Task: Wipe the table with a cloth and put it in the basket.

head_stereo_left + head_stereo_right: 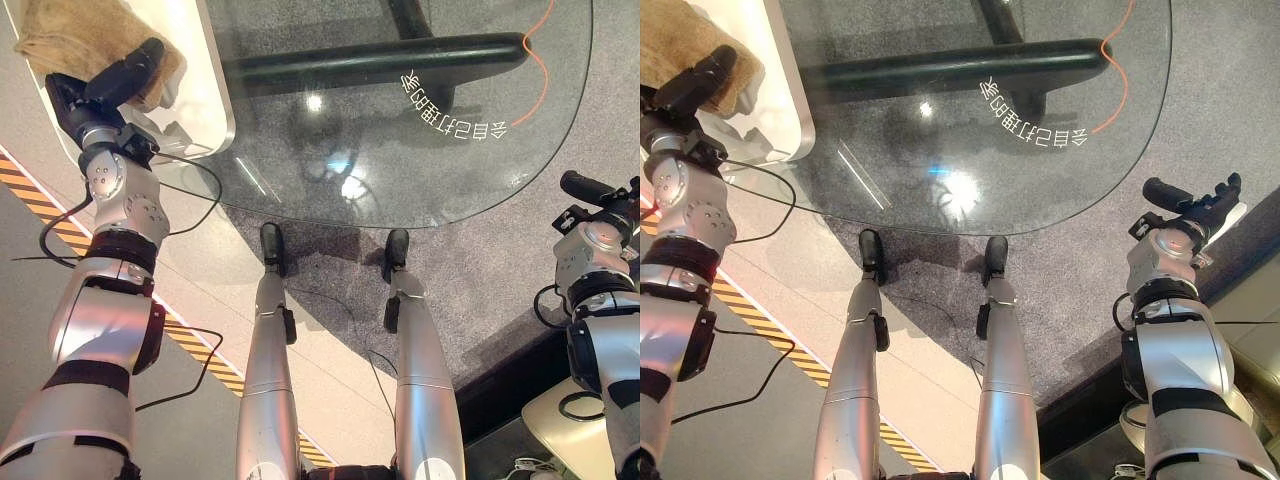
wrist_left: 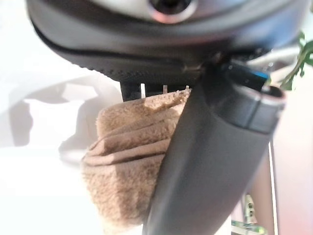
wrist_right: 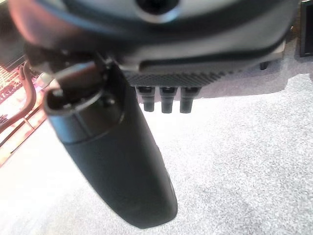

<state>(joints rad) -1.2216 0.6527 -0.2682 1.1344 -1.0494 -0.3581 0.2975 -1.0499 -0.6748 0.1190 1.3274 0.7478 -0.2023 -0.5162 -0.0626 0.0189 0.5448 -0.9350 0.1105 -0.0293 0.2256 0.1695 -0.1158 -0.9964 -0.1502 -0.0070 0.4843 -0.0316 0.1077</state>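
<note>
bright; glare on glass table [image 1: 400, 150]; wrist views blurred

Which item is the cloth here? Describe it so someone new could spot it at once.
Start at the round glass table; a white surface adjoins it on the robot's left. The cloth is bunched over that white surface, held in the left hand. It is the one soft, tan, fuzzy thing among hard glass, white and dark metal; the left wrist view shows its folds beside the thumb.
</note>
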